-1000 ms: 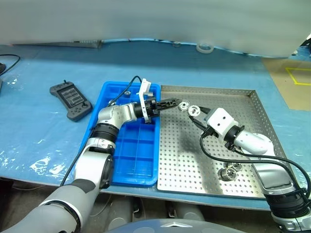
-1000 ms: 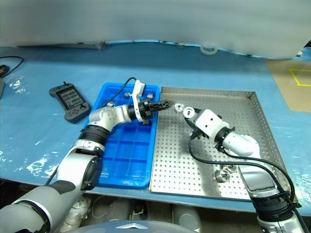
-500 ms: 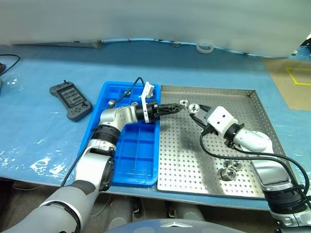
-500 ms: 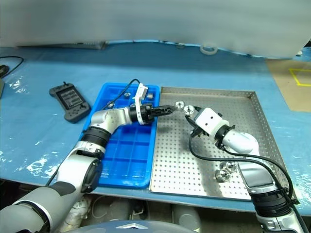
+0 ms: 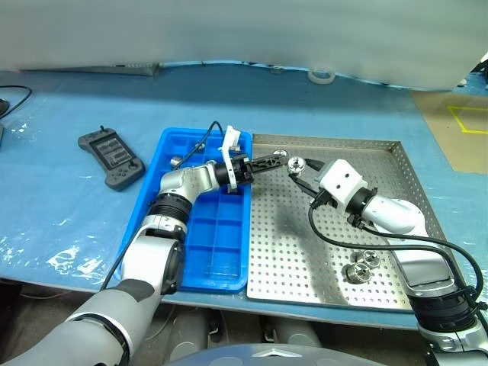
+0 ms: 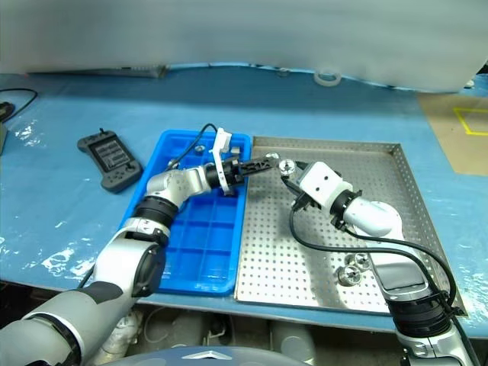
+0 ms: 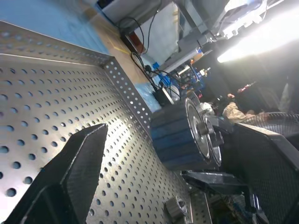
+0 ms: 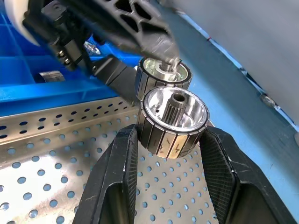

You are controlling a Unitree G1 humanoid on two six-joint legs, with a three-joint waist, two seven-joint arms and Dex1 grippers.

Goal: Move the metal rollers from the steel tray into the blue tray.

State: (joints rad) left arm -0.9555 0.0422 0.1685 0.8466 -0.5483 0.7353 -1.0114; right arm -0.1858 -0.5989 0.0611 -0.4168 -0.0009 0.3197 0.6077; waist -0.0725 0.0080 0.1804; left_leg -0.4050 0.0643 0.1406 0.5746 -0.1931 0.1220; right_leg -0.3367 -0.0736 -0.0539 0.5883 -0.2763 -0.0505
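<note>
Two grippers meet over the steel tray point(image 5: 396, 164): my right gripper point(image 8: 170, 140) grips a roller point(image 8: 172, 122), my left gripper point(image 5: 276, 161) gapes beside it. A handover, I judge; next, close left squarely on it.

Your left gripper point(image 5: 276, 159) reaches toward three o'clock, fingers spread wide apart with nothing clamped. Your right gripper point(image 8: 172, 140) points toward ten o'clock, its fingers point(image 8: 117, 172) pressed on a roller point(image 8: 174, 122).

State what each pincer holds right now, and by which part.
Right pincer clamps a metal roller by its ribbed sides. Left pincer is open around a second roller, not gripping it.
</note>
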